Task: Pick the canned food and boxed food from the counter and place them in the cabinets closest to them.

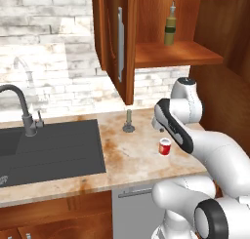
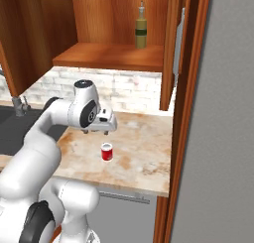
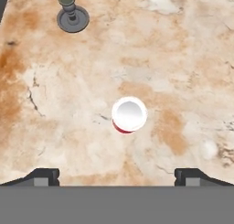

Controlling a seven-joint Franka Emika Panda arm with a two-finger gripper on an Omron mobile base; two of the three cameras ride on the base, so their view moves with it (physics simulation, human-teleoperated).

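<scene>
The canned food [image 1: 165, 147] [image 2: 106, 152] is a short red can with a silvery top, standing upright on the beige blotched counter [image 1: 132, 157] [image 2: 141, 160]. My gripper [image 2: 95, 132] [image 1: 160, 129] hangs above and slightly behind it, pointing down. In the hand view the can [image 3: 129, 114] sits just ahead of the gripper [image 3: 116, 175], whose fingertips [image 3: 43, 176] stand wide apart with nothing between them. Above the counter, the cabinets [image 1: 171, 55] [image 2: 109, 56] stand open, showing a wooden shelf. The boxed food is out of view.
A tall olive-green bottle [image 1: 170, 26] [image 2: 141, 29] stands on the cabinet shelf. The open cabinet door [image 1: 119, 43] hangs over the counter. A small dark post on a round base [image 1: 129, 122] [image 3: 71, 15] stands behind the can. A dark sink [image 1: 49, 152] with faucet [image 1: 22, 106] lies left.
</scene>
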